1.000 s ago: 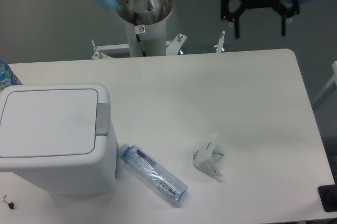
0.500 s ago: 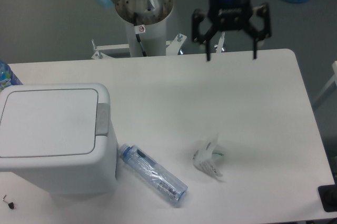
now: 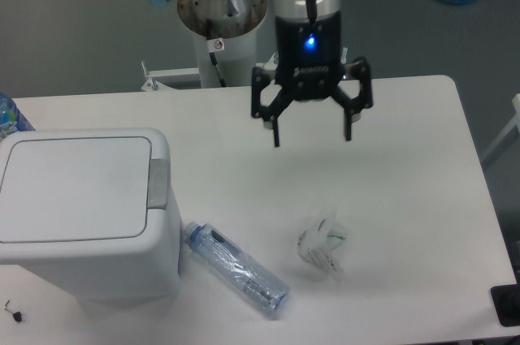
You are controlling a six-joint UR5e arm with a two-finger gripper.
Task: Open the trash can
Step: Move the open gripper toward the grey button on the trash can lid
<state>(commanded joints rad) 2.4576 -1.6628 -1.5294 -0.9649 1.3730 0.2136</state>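
The trash can [image 3: 85,207] is a large white boxy bin at the left edge of the table. Its flat lid is down, and a grey push-button tab [image 3: 158,183] sits on the lid's right edge. My gripper [image 3: 312,138] hangs above the middle of the table, well to the right of the bin and further back. Its two black fingers [image 3: 275,130] point down and stand wide open with nothing between them.
A clear plastic bottle [image 3: 236,268] lies on its side just right of the bin's base. A crumpled plastic wrapper [image 3: 322,245] lies below the gripper. The arm's base column [image 3: 221,16] stands behind the table's [image 3: 406,183] far edge.
The gripper has moved left and down, from beyond the far right edge to above the table's middle, still open. The bin, bottle and wrapper have not moved.
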